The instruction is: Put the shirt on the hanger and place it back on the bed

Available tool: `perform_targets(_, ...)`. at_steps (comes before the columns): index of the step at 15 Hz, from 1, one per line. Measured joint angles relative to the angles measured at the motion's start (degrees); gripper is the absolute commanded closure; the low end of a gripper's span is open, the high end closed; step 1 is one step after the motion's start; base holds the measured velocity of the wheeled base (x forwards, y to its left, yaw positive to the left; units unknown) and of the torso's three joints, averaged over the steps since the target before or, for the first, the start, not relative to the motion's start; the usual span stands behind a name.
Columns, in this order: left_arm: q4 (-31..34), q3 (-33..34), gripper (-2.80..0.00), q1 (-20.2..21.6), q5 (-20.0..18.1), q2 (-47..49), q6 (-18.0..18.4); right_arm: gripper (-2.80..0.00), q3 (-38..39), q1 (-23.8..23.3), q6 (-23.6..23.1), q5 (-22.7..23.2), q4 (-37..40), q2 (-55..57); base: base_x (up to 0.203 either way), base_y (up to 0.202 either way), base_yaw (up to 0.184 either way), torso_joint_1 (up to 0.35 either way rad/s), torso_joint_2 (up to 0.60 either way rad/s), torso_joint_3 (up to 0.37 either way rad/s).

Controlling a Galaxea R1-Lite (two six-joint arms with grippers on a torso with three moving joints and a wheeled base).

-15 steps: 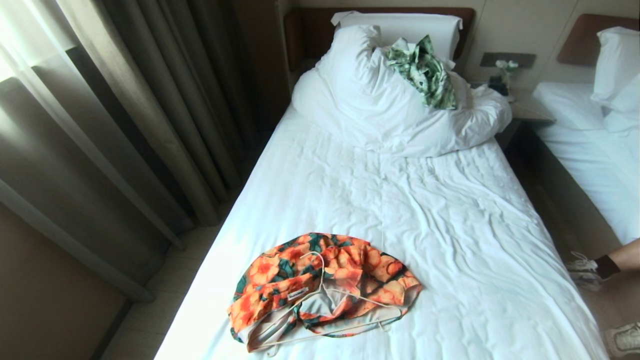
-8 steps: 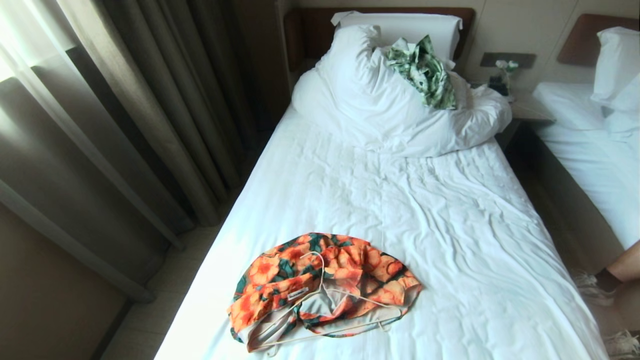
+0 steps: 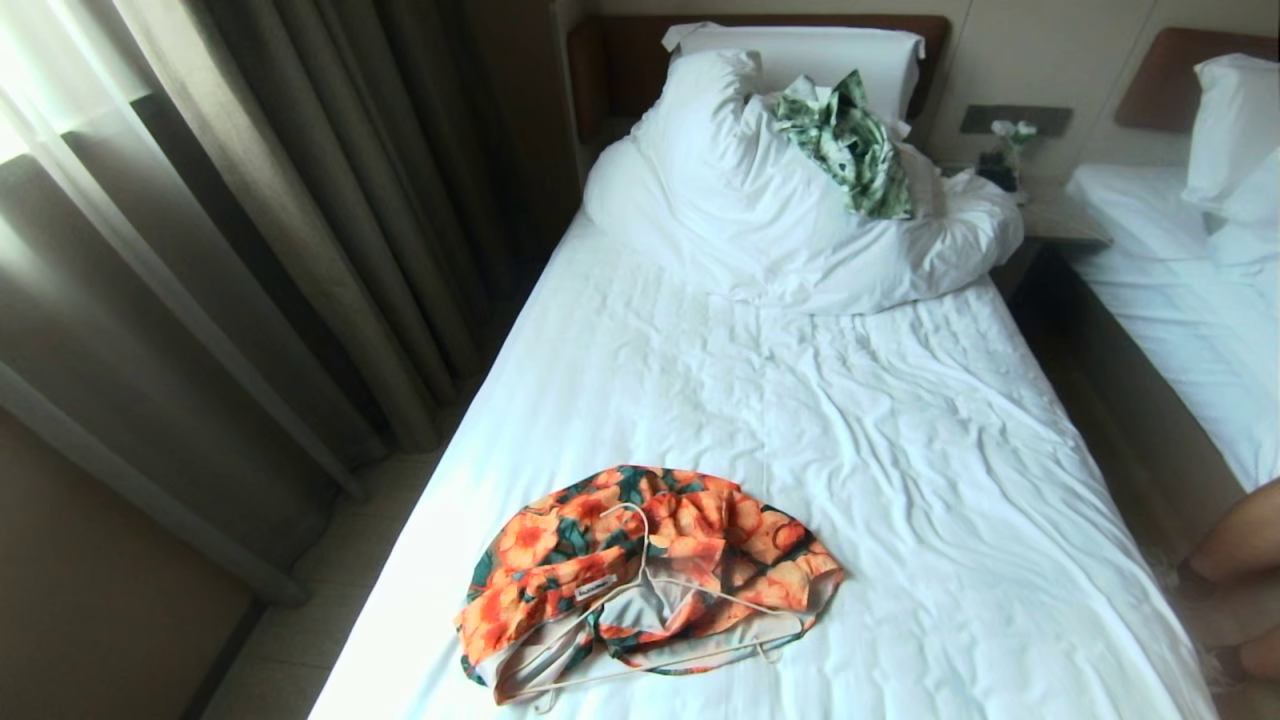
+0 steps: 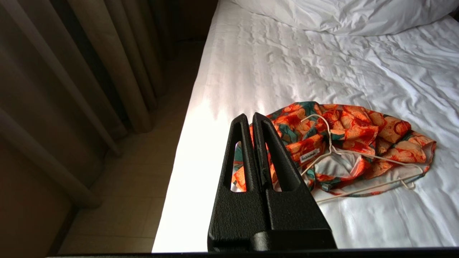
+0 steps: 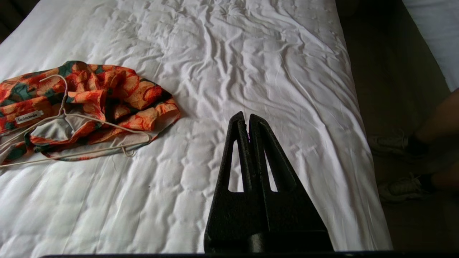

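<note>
A crumpled orange-flowered shirt [image 3: 650,575] lay near the foot of the bed [image 3: 900,450], with a thin white hanger [image 3: 640,600] resting loose on top of it, not threaded through the sleeves. Both arms hung above the bed edge: the left hand [image 4: 253,120] and the right hand [image 5: 244,118] each had their fingers pressed together, holding nothing. The likely trouble was the thin wire slipping from a pinch, or a grab lifting cloth and hanger together in a tangle. A person's legs [image 3: 1235,545] stood beside the bed on the right.
</note>
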Motion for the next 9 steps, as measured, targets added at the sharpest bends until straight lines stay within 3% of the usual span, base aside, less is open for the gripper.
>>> perform_targets(9,0.0,0.0,0.00,0.0,0.0,0.0,0.0,0.00,-0.1,0.0,0.0,0.0,0.0,0.0,0.000,0.000,0.000,0.000,0.00,0.000)
